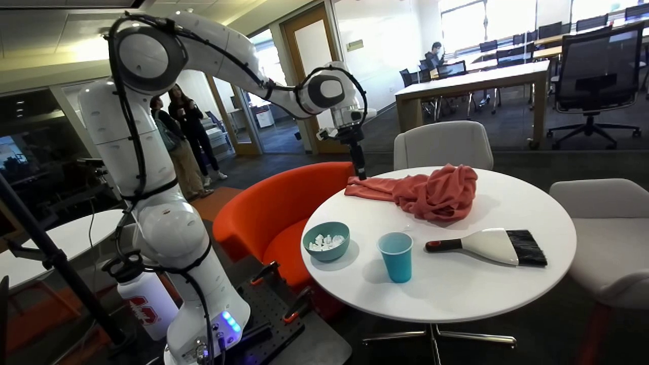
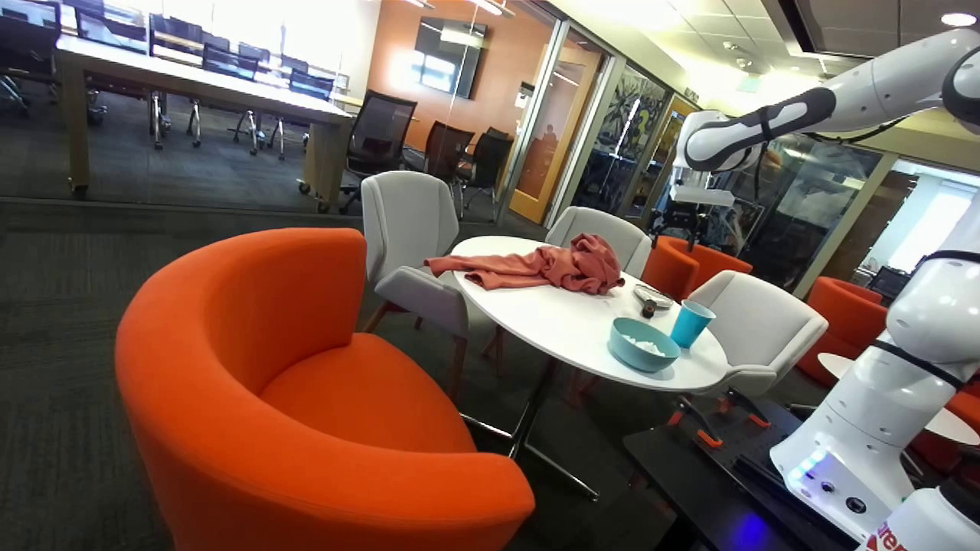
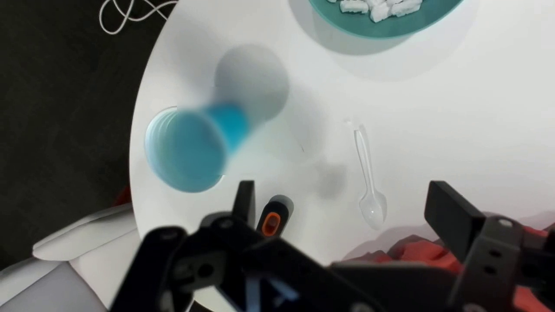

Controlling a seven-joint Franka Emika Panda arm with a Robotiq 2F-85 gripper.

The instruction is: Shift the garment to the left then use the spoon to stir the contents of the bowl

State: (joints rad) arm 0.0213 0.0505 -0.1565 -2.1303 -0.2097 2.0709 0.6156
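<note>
A crumpled red garment lies on the table, in both exterior views (image 1: 441, 195) (image 2: 570, 266) and at the lower right of the wrist view (image 3: 427, 253). A clear plastic spoon (image 3: 371, 190) lies on the table in the wrist view, its bowl end near the garment; it is hard to make out in the exterior views. The teal bowl (image 1: 330, 254) (image 2: 637, 360) (image 3: 381, 31) holds white pieces (image 1: 326, 243) (image 3: 381, 9). My gripper (image 1: 360, 175) (image 2: 680, 233) (image 3: 347, 203) is open and empty above the table. In the wrist view the spoon's bowl end shows between its fingers.
A blue cup (image 1: 398, 258) (image 2: 691, 325) (image 3: 190, 151) stands near the bowl. A brush (image 1: 489, 246) (image 2: 652, 297) lies beyond it; its dark handle (image 3: 272, 221) shows near the left finger. Chairs, orange (image 1: 284, 203) and grey (image 1: 443, 144), surround the round white table (image 1: 446, 299).
</note>
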